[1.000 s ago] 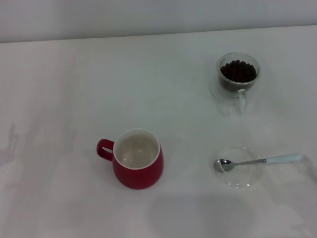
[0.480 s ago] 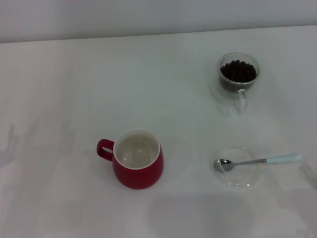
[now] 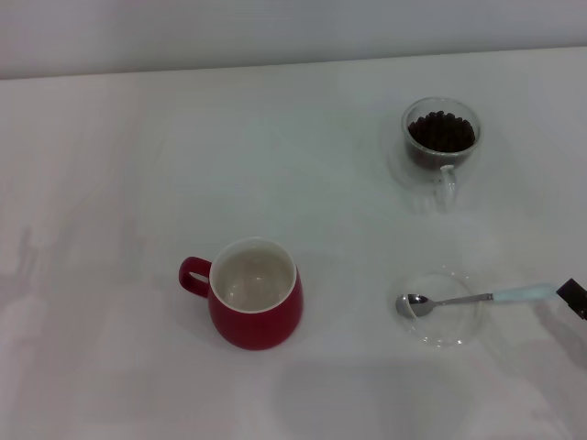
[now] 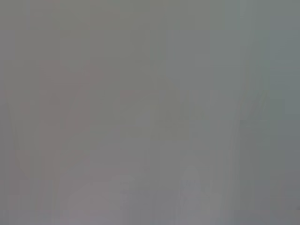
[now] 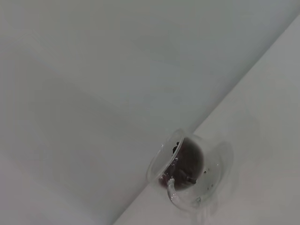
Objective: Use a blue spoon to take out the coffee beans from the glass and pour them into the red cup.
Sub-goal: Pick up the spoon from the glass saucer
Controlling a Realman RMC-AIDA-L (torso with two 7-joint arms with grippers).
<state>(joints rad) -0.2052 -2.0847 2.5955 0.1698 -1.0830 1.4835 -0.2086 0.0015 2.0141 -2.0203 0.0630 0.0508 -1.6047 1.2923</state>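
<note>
The blue spoon (image 3: 477, 297) lies with its metal bowl on a flat clear saucer (image 3: 441, 308) at the front right, its pale blue handle pointing right. The glass (image 3: 441, 145) with coffee beans (image 3: 441, 130) stands at the back right; it also shows in the right wrist view (image 5: 183, 166). The red cup (image 3: 254, 293) stands front centre, empty, its handle to the left. A dark tip of my right gripper (image 3: 573, 298) shows at the right edge, just beside the end of the spoon handle. My left gripper is out of view.
Everything stands on a white table (image 3: 183, 165) with a pale wall behind. The left wrist view shows only a blank grey surface.
A dark part of my right gripper has come into the head view at the right edge, beside the spoon handle. The objects have not moved.
</note>
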